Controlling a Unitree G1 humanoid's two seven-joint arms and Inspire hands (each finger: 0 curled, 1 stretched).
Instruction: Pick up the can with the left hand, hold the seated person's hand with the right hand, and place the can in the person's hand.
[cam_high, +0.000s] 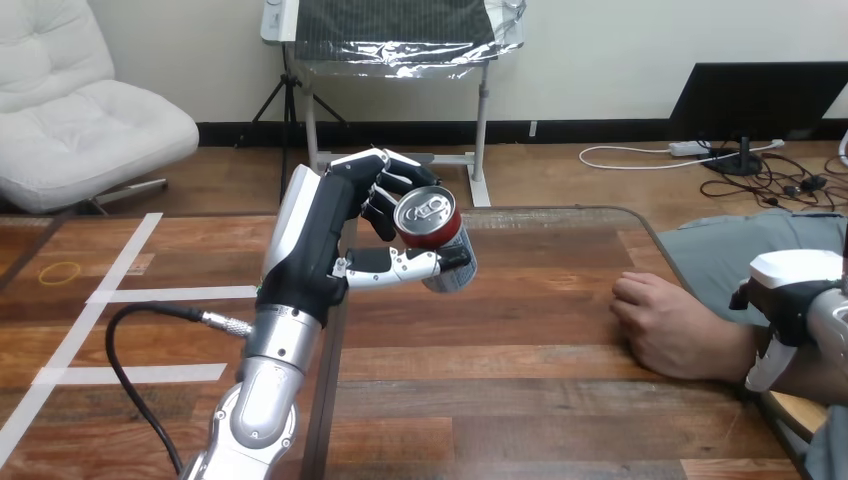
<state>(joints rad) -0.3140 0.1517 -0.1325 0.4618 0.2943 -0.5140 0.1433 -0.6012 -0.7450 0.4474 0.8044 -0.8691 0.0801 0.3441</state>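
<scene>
My left hand is raised above the wooden table near its left edge. Its fingers and thumb are curled round a can with a silver lid, a red rim and a silver body, which tilts with its top toward me. The person's hand rests palm down on the table at the right, fingers loosely bent, holding nothing. My right hand sits at the view's right edge, against the person's wrist. The can hangs well to the left of the person's hand.
A seam runs down the table below my left forearm. White tape strips and a yellow rubber band lie on the surface left of it. The table's right edge passes under the person's forearm.
</scene>
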